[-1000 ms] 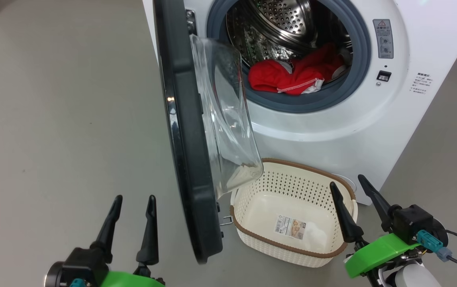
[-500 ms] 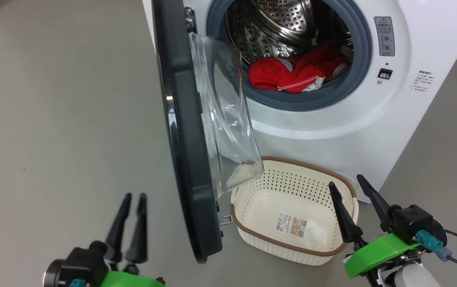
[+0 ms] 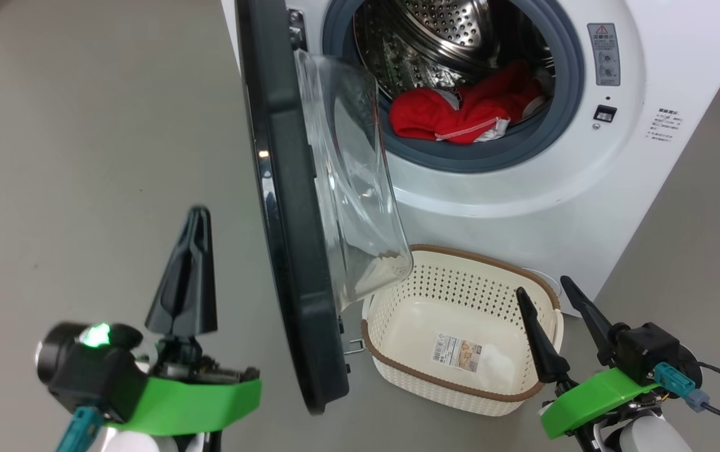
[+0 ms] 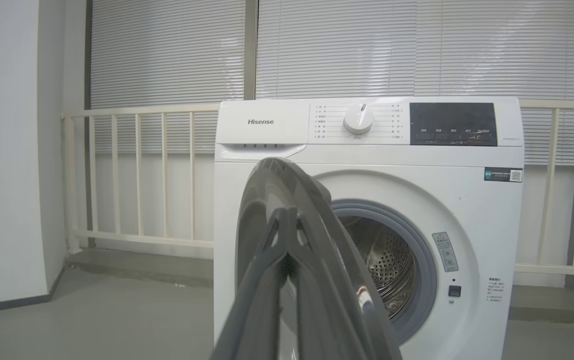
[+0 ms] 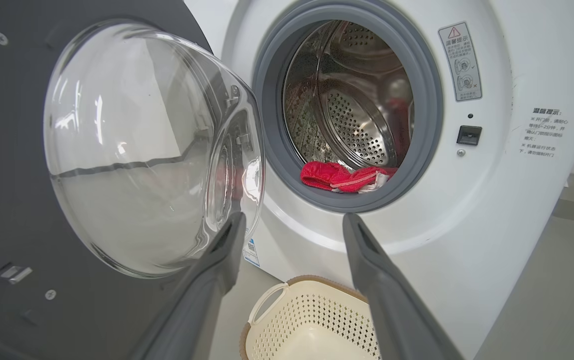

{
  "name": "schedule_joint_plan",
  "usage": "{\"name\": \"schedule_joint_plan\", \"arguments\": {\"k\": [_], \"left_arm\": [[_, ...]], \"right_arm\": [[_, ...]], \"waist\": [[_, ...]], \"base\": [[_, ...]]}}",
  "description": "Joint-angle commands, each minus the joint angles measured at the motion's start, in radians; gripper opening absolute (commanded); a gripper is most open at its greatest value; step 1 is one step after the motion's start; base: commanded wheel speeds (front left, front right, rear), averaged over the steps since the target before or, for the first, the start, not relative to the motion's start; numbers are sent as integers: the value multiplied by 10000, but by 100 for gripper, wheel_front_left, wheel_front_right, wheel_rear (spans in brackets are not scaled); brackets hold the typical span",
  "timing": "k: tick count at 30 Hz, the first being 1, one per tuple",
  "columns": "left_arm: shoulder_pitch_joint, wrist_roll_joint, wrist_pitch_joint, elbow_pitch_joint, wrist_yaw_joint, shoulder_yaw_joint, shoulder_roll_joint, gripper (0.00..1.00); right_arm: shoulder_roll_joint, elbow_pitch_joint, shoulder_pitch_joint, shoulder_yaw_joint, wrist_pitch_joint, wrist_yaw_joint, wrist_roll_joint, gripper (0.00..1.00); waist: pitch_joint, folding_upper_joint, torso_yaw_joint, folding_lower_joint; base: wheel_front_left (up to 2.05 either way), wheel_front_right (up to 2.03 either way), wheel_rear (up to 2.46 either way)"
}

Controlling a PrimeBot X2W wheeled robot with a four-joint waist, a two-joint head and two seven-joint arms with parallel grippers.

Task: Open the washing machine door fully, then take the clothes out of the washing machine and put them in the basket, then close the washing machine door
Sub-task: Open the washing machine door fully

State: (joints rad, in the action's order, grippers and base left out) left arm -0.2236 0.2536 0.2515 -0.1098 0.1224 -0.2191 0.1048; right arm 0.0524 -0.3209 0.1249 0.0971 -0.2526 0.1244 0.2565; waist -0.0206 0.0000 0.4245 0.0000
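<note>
clothes (image 3: 435, 116): I see bright red, white trim
basket (image 3: 460, 282): cream, perforated, brown rim
washing machine door (image 3: 284, 220): glossy black rim

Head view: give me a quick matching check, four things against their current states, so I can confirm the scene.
Things:
1. clothes
2. basket
3. left gripper
4. right gripper

States:
A. open, holding nothing
B. shut, holding nothing
C. lying inside the washing machine
D. on the floor, no clothes in it

Pairs: 1-C, 2-D, 3-B, 4-A
</note>
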Motion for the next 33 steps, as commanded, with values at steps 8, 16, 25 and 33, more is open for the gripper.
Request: {"name": "schedule_joint_plan", "arguments": {"k": [8,16,25,33], "left_arm": [[-923,261,-207,-1184,-360,-317,-133,0],[-821,682,-1025,-1604,-477,-1298,-328,0],[-518,971,-1722,-1044,-531,-1862,-362,0],[-221,1215,-2021,-421,-526,-2113,-376,0]], "right_arm": [[-22,219,230,243,-91,63,85,100],[-22,244,269,212,-91,63,24,100],[-22,168,260,174,-91,63,106,100],[-22,14,300,238,-91,63,170,100]], "waist": [[34,0,-165,0],[-84,0,-238,0],[-145,0,-245,0],[-174,0,-252,0]], "base": [[0,0,0],[0,0,0],[0,0,0],[0,0,0]]}}
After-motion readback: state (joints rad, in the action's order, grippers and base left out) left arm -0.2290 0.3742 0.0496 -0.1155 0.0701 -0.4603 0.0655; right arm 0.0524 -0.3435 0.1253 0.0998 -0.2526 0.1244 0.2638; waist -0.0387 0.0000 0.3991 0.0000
